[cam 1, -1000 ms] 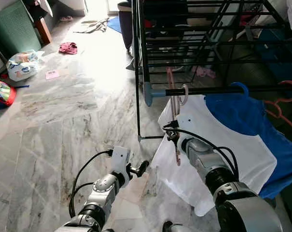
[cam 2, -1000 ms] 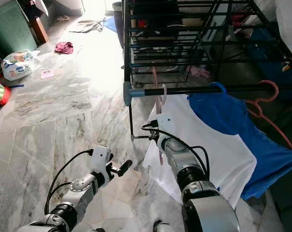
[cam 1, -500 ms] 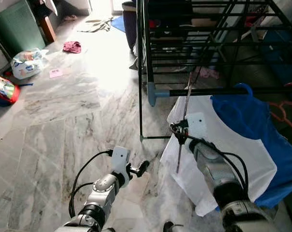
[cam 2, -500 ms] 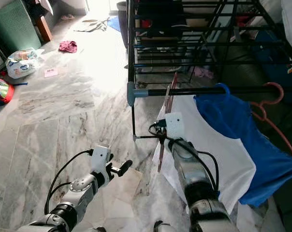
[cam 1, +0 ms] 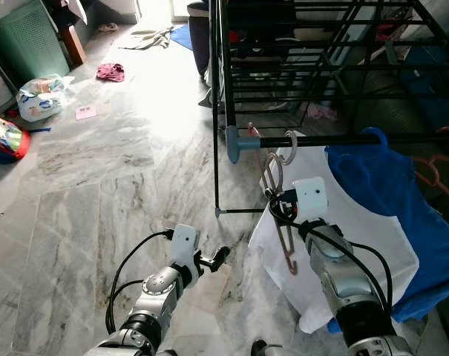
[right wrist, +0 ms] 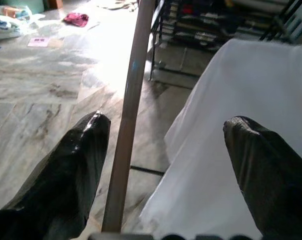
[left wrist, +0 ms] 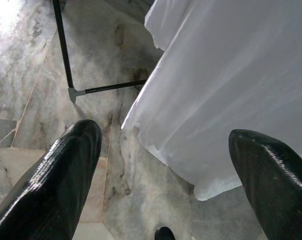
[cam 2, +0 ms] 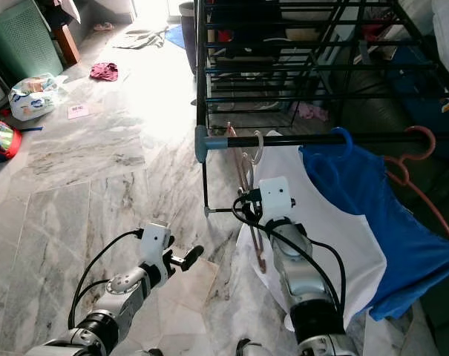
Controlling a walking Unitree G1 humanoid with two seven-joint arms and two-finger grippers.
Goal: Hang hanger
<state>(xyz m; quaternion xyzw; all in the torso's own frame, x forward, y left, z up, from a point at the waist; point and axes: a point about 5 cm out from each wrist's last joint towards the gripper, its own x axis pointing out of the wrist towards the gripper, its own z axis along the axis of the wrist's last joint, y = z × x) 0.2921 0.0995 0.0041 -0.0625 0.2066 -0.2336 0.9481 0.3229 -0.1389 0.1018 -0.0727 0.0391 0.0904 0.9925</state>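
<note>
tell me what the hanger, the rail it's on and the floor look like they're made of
Hanger: probably plastic, thin pinkish-brown bar with a dull sheen. Rail: likely black painted metal tube, with a blue-grey plastic-looking end cap. Floor: polished marble or marble-look tile, grey veins, glare, visible joints.

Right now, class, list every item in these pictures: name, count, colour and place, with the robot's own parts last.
Drying rack: one, black, ahead.
Pink hanger: one, hooked on the rack's front rail.
White shirt: one, on that rail.
Blue shirt: one, beside the white one.
Orange hanger: one, far right.
Laundry basket: one, green, far left.
Plastic bag: one, white, floor left.
Red cloth: one, on the floor.
Left pincer: open, low.
Right pincer: open around the pink hanger.
</note>
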